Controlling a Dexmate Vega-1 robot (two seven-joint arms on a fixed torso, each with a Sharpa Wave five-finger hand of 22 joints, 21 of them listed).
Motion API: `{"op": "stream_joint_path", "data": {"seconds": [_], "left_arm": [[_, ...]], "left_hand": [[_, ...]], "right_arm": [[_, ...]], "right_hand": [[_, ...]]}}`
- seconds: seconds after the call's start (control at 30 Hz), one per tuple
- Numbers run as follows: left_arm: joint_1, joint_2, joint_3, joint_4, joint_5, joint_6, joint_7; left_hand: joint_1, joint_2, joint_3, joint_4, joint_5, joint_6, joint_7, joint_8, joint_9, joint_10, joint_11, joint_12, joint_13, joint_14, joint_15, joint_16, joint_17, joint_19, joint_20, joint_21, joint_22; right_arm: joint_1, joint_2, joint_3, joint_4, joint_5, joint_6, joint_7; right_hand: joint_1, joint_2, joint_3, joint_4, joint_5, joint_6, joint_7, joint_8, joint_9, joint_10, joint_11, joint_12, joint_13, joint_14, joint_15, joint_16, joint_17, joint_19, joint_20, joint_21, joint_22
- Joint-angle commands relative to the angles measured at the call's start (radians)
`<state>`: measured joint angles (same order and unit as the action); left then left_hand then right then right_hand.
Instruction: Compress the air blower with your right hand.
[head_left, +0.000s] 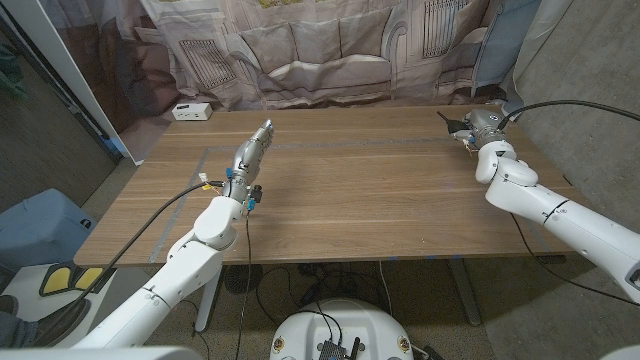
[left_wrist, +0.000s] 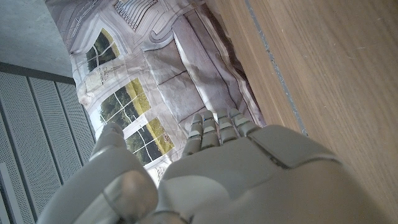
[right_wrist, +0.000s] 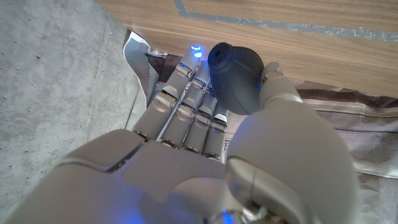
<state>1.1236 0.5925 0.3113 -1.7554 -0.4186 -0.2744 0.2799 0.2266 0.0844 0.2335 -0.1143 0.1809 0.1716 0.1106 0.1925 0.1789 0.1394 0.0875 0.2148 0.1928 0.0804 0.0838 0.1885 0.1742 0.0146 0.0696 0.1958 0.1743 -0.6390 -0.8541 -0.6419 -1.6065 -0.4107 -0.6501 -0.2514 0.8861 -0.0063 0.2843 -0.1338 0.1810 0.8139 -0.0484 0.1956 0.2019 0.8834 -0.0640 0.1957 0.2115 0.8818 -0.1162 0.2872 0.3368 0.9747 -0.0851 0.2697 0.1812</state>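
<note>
Right hand (right_wrist: 205, 155) grips the black rubber bulb air blower (right_wrist: 236, 78) between fingers and thumb; left hand (head_left: 252, 150) has straight, pressed-together fingers.

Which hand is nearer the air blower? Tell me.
Right. The right hand has the air blower between its fingers and thumb at the table's far right corner; the left hand stands far across the table.
</note>
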Motion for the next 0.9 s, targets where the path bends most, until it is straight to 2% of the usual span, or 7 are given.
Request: {"op": "stream_joint_path", "data": {"seconds": [0.03, 0.47, 0.9], "left_arm": [[0.003, -0.008, 0.003, -0.001, 0.004, 0.007, 0.012], [0.000, -0.012, 0.008, 0.002, 0.006, 0.011, 0.016], [0.000, -0.011, 0.010, -0.003, 0.008, 0.020, 0.018]], "left_hand": [[0.000, 0.008, 0.007, 0.000, 0.000, 0.006, 0.001, -0.002, 0.003, 0.006, -0.003, -0.003, 0.005, 0.007, 0.007, -0.001, 0.005, 0.001, 0.004, 0.003, 0.005], [-0.001, 0.008, 0.007, 0.000, 0.000, 0.004, 0.001, -0.003, 0.003, 0.003, -0.001, -0.004, 0.005, 0.008, 0.007, -0.001, 0.005, 0.001, 0.004, 0.003, 0.005], [-0.001, 0.008, 0.009, -0.001, 0.000, 0.006, 0.002, -0.003, 0.003, 0.004, 0.000, -0.003, 0.005, 0.007, 0.007, -0.001, 0.005, 0.001, 0.004, 0.002, 0.005]], "right_arm": [[0.036, 0.016, -0.028, 0.053, 0.016, 0.004, 0.029], [0.072, 0.035, -0.060, 0.113, 0.025, 0.003, 0.053], [0.093, 0.030, -0.083, 0.147, 0.027, 0.011, 0.077]], "right_hand": [[0.000, 0.006, -0.001, -0.004, 0.005, -0.006, -0.001, -0.003, 0.003, -0.005, -0.001, -0.001, 0.005, -0.009, -0.028, -0.001, 0.005, -0.006, -0.003, -0.002, 0.004], [-0.004, 0.005, -0.005, -0.004, 0.006, -0.016, -0.004, -0.002, 0.003, -0.016, -0.006, -0.001, 0.005, -0.023, -0.022, -0.009, 0.004, -0.018, 0.002, -0.008, 0.004], [-0.008, 0.006, -0.007, -0.002, 0.006, -0.026, -0.003, -0.004, 0.003, -0.024, -0.007, -0.001, 0.005, -0.027, -0.022, -0.012, 0.003, -0.021, 0.004, -0.010, 0.003]]}}
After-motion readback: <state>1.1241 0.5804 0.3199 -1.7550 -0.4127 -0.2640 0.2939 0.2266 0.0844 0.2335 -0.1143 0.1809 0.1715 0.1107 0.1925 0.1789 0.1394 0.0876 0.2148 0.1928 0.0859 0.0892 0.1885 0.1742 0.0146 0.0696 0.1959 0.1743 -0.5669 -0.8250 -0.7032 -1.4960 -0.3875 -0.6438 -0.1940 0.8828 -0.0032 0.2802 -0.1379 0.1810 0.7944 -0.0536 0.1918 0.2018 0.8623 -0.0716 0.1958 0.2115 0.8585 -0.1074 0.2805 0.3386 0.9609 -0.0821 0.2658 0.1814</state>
